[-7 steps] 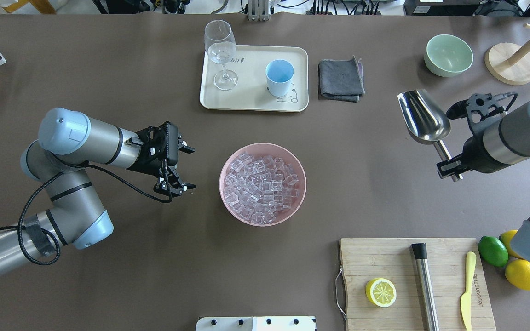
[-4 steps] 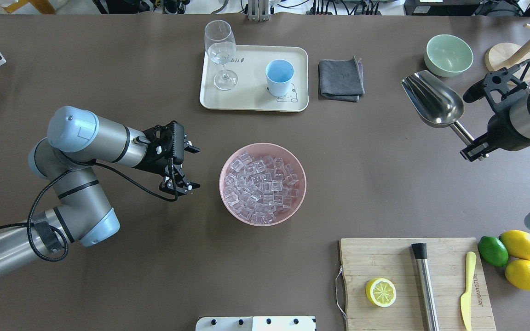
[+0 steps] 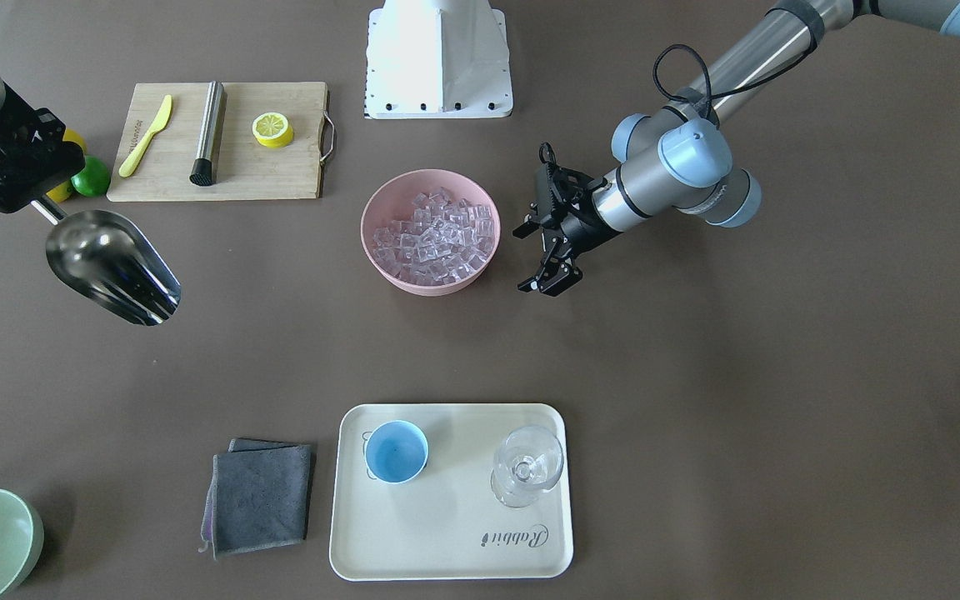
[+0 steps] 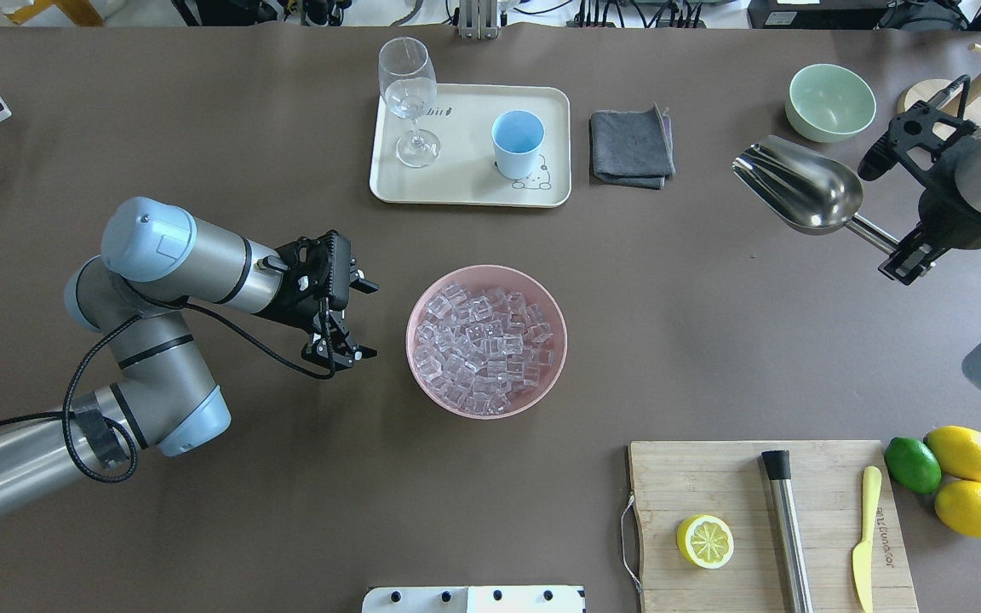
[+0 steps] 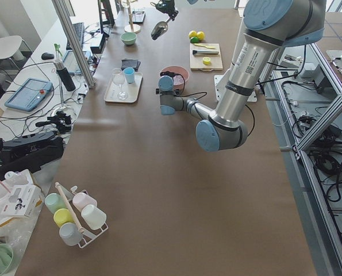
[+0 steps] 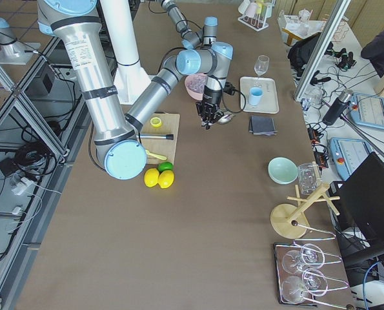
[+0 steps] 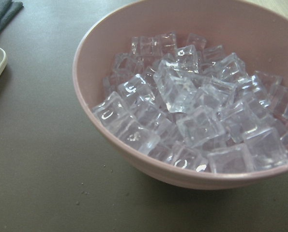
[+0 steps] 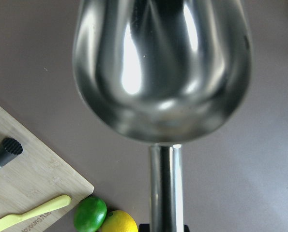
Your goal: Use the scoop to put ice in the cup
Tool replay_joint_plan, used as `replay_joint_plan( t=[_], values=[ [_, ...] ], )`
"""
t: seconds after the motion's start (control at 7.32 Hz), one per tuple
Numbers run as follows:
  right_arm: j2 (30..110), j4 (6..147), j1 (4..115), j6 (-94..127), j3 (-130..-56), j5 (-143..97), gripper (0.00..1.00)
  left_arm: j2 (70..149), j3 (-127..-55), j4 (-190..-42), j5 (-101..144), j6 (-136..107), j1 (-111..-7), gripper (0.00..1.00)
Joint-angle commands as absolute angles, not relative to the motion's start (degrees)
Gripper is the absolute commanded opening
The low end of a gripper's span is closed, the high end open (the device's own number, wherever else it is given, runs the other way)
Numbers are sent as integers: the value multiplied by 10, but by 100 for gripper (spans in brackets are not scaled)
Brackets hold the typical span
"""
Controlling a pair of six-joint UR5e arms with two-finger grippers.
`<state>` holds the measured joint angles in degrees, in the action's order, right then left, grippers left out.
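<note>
BEFORE THE FIRST SCOOP: The right arm's jaws are clenched on the thin rod handle of the steel scoop (image 4: 801,186), which hangs empty with its mouth pointing toward 10 o'clock in the overhead view. It sits well out at 2 o'clock from the pink bowl (image 3: 426,286) that holds the ice (image 4: 484,340).

The light-blue cup (image 4: 517,140) stands at the bowl's 12 o'clock on a cream tray (image 4: 465,191), apparently without ice. A wine glass (image 4: 410,94) is at the cup's 9 o'clock on the same tray. The left arm's jaws are spread and hold nothing, just beside the bowl's 9 o'clock rim without touching it.

Several things could go wrong from here. The bowl is unbraced, so a hard push into the heaped cubes could slide it across the bench or send cubes over the rim. The grip is on a slim rod, so a loaded trough could twist in the jaws. The scoop's mouth looks wider than the cup, so a quick tip would likely scatter cubes onto the tray. A wide swing could also clip the glass.

The point where the jaws meet the handle is masked by the wrist from overhead and cut off at the bottom of the right wrist view. The scoop's height above the bench is hard to judge. How deep the ice lies cannot be told.
</note>
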<state>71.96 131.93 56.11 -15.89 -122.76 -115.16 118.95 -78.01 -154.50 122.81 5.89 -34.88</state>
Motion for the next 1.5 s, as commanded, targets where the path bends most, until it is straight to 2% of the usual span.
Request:
replay_joint_plan(
  t=[0.0,0.14,0.55,0.82,0.96,1.37],
  values=[
    [708,1376,562,-185,-1253,-1104,0,1195,-773,-1563,1225,59,-345,98],
    [701,1407,551,-232,-1280,-1095,0,1194,-773,-1571,1225,59,-345,98],
    [672,1412,466,-261,-1290,-1057,0,1194,-769,-1581,1223,59,-336,98],
    [587,1500,412,-255,-1282,-1049,0,1194,-768,-1586,1223,58,-329,98],
    [532,1560,398,-255,-1263,-1050,0,1194,-768,-1586,1223,59,-328,98],
    [427,1617,376,-254,-1156,-1064,0,1194,-769,-1589,1223,58,-325,98]
  ],
)
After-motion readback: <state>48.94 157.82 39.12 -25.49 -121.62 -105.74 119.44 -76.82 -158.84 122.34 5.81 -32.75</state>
